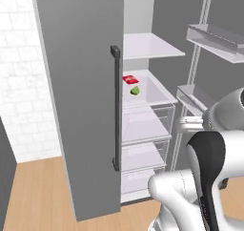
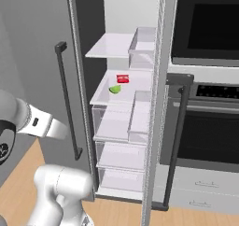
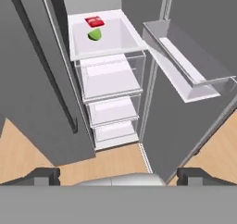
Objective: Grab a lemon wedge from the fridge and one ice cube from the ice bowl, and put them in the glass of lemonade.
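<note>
The tall grey two-door fridge (image 3: 41,102) stands open, its right door (image 3: 194,102) swung out with a pale door bin (image 3: 185,72) at upper right. On the white shelf (image 3: 120,40) near the top, the small yellow-green lemon wedge (image 3: 94,34) lies just below a small red item (image 3: 94,21). Clear drawers (image 3: 111,79) stack beneath, above the wooden floor (image 3: 28,153).

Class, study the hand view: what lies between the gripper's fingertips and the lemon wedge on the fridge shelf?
In the hand view, bare floor, then the fridge's clear drawers, lie between the gripper and the lemon wedge.
</note>
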